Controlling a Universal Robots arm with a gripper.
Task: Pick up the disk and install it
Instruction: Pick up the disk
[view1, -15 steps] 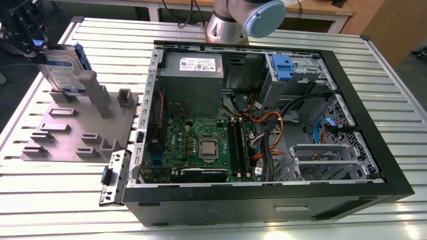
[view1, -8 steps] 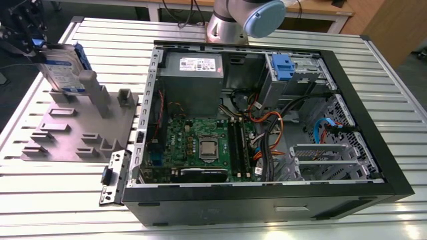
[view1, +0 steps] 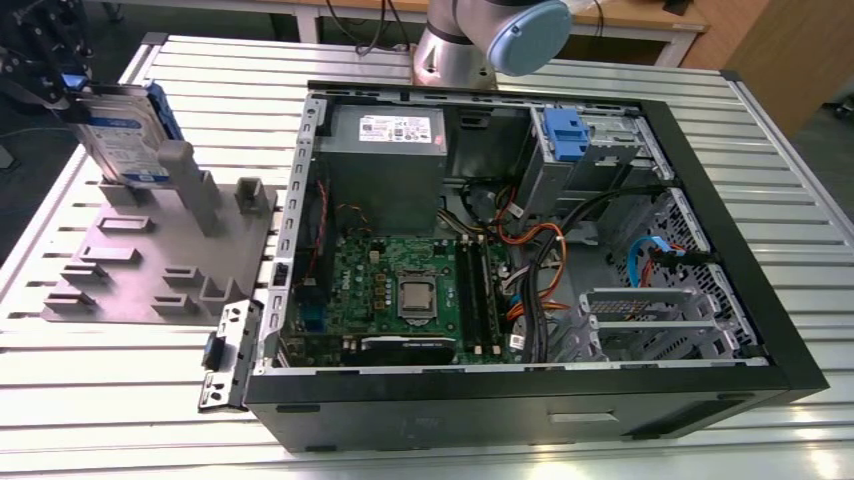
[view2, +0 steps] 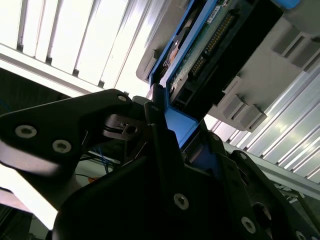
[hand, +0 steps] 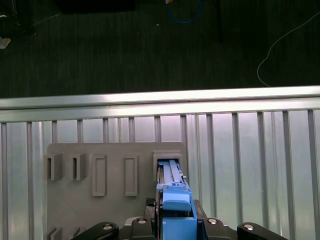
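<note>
Ok so the black gripper (view1: 64, 88) is clamping its fingers (view2: 156, 120) onto the blue edge of the disk (view1: 123, 135), a flat silver-grey hard drive with a white-and-blue label in a bright blue plastic bracket. The disk is standing on edge, slightly tilted, in the flat grey fixture plate with upright posts (view1: 134, 270). That plate is lying on the slatted aluminium table (view1: 80, 400), just beside the open black computer case (view1: 747, 330), on the exterior view's left.
</note>
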